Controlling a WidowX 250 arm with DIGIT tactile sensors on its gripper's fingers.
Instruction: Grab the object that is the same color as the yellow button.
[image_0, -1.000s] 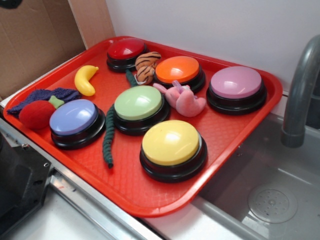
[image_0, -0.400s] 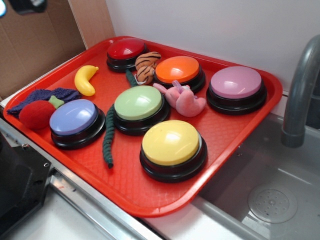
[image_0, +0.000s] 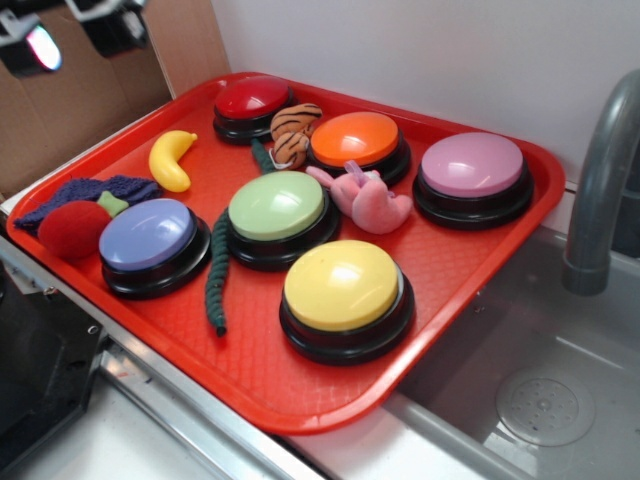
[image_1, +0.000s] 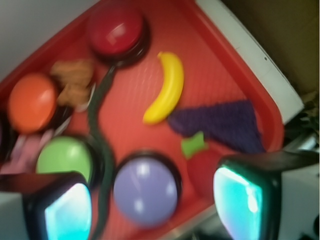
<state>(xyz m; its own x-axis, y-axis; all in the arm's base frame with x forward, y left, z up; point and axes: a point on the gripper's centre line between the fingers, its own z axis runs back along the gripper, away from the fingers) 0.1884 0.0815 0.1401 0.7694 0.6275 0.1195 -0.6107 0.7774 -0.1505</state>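
A small yellow toy banana (image_0: 171, 159) is seen lying flat on the far left part of a red tray (image_0: 470, 270), curved side toward the tray's left rim, free of all neighbours. It is judged light, rigid and glossy, so likely slippery; the narrow mid-body, taken across its width, is thought the surest place for a hold, since the tapered ends could squirt out of a pinch. Just near of it, a purple knitted cloth (image_0: 85, 190) and a red plush strawberry (image_0: 72, 228) are shown at the tray's left edge. A red button (image_0: 251, 101) stands to its far right, a lavender button (image_0: 150, 238) nearer. The yellow button (image_0: 343, 287), whose colour sets the match, sits well apart at the near right, beyond the light green button (image_0: 277, 208) and a green plush snake (image_0: 217, 270). The gripper (image_0: 75, 30) is pictured high above the tray's far left corner, well clear of the banana; in the blurred wrist view its fingers (image_1: 240, 197) are spread wide with nothing between them, the banana (image_1: 166, 89) framed ahead. No contact has been made.
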